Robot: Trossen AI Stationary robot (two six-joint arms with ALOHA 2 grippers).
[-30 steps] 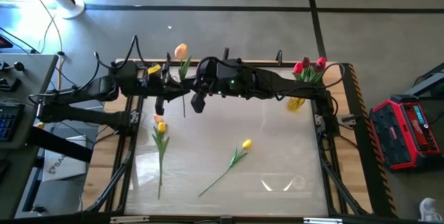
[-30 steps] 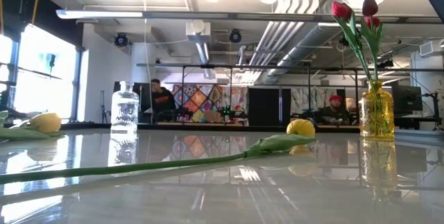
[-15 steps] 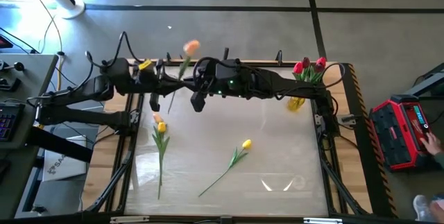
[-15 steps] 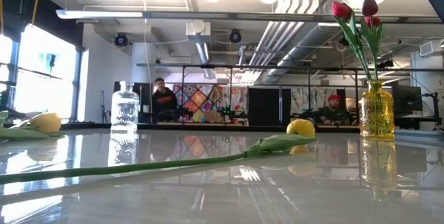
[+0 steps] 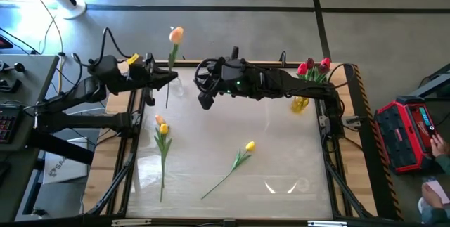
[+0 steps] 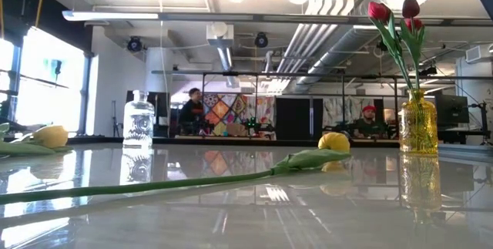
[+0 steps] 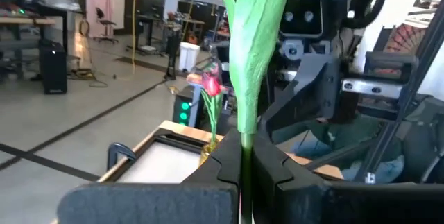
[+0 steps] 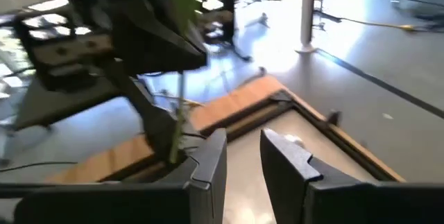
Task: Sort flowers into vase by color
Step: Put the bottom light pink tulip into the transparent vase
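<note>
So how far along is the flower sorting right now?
Done: red flowers stand in the yellow vase. In hand: the left gripper is shut on an orange flower; the right gripper is open, empty. Left: two yellow flowers and an orange one on the table, clear bottle empty.

**Colours across the tabletop**

An orange tulip (image 5: 176, 34) on a green stem (image 7: 244, 78) is clamped in the black left claw (image 5: 171, 78). Two yellow tulips (image 5: 249, 145) and another orange one with green stems are seen on the pale, glossy tabletop (image 5: 281, 150), which is edged in light wood. Red and maroon tulips (image 5: 313, 66) are held in an amber vase (image 6: 418, 126). A clear bottle (image 6: 139, 121) is seen.
</note>
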